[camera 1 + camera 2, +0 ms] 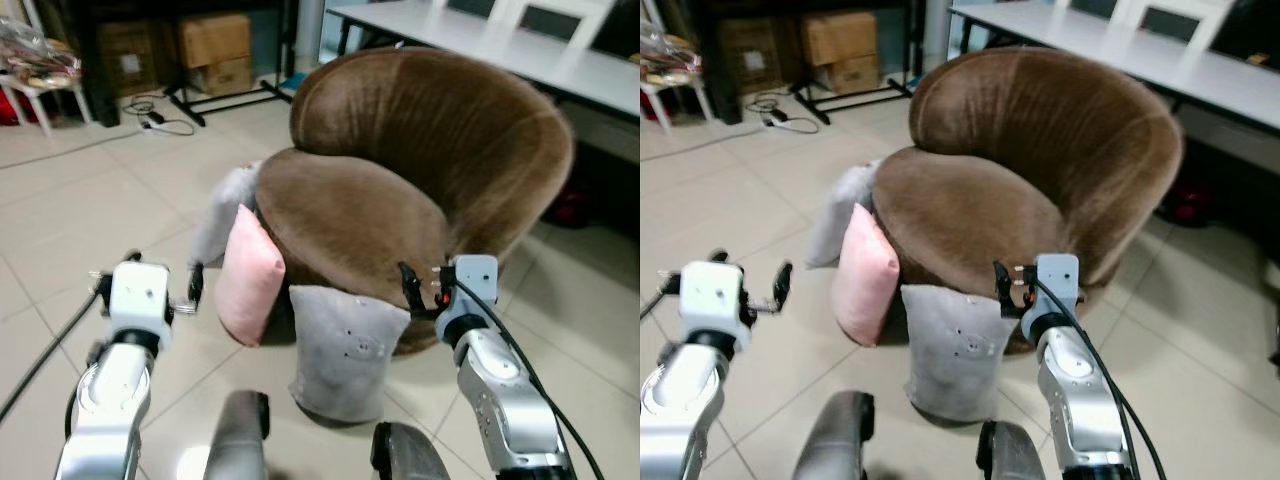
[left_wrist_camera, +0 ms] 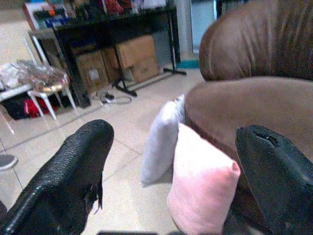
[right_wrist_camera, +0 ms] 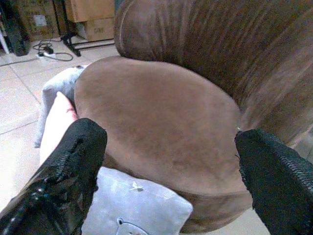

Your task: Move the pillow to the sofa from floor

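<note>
A brown round sofa chair (image 1: 400, 170) stands in front of me. Three pillows lean upright against its base on the tiled floor: a grey one (image 1: 345, 350) nearest me, a pink one (image 1: 250, 275) to its left, and a pale grey one (image 1: 222, 212) behind that. My left gripper (image 1: 147, 285) is open, held above the floor left of the pink pillow (image 2: 203, 186), and holds nothing. Just right of the grey pillow (image 3: 137, 208), my right gripper (image 1: 438, 290) hovers open and empty near the seat's front edge (image 3: 161, 127).
Cardboard boxes (image 1: 215, 50) sit under a black rack at the back. A cable (image 1: 160, 118) lies on the tiles there. A white stool with bags (image 1: 35, 70) is at far left, and a long white table (image 1: 520, 45) runs behind the chair.
</note>
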### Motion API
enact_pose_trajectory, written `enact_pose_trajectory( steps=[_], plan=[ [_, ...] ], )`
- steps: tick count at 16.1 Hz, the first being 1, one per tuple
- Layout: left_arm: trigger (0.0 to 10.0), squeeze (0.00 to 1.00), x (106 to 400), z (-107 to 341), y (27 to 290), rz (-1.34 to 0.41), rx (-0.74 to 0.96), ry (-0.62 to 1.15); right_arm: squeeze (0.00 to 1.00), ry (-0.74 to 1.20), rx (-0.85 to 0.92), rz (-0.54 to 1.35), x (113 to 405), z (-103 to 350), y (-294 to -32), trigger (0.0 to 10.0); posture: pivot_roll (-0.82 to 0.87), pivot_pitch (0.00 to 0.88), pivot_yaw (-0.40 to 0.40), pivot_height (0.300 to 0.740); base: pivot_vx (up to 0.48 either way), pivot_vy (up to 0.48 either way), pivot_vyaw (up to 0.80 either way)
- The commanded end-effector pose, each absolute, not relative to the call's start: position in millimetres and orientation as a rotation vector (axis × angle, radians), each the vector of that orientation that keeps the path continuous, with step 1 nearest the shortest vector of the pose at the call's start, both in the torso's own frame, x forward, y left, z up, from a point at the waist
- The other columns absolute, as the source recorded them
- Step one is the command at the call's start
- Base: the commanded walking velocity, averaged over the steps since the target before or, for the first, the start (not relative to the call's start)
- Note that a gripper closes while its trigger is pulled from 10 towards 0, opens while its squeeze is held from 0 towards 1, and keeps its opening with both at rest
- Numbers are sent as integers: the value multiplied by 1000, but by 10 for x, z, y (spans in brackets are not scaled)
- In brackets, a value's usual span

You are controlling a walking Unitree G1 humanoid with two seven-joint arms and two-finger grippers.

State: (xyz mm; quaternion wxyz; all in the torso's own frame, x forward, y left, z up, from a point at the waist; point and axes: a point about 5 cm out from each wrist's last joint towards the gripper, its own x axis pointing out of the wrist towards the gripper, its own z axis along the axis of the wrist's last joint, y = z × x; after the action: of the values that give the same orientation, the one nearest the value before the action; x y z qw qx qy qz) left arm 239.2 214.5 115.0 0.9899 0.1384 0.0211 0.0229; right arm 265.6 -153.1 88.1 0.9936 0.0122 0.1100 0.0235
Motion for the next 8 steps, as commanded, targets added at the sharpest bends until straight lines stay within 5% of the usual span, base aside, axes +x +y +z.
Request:
enact_pose_trajectory(
  steps=[1,8],
  plan=[
    [10000,0,2384,1159,2101,35,263,32,0,210,5,34,2687,916,-1571,10000,32,0,-62,630,0,0,0],
    [10000,0,2382,1156,2099,33,262,33,0,207,-6,40,2711,922,-1564,10000,32,0,-62,630,0,0,0]
  ],
)
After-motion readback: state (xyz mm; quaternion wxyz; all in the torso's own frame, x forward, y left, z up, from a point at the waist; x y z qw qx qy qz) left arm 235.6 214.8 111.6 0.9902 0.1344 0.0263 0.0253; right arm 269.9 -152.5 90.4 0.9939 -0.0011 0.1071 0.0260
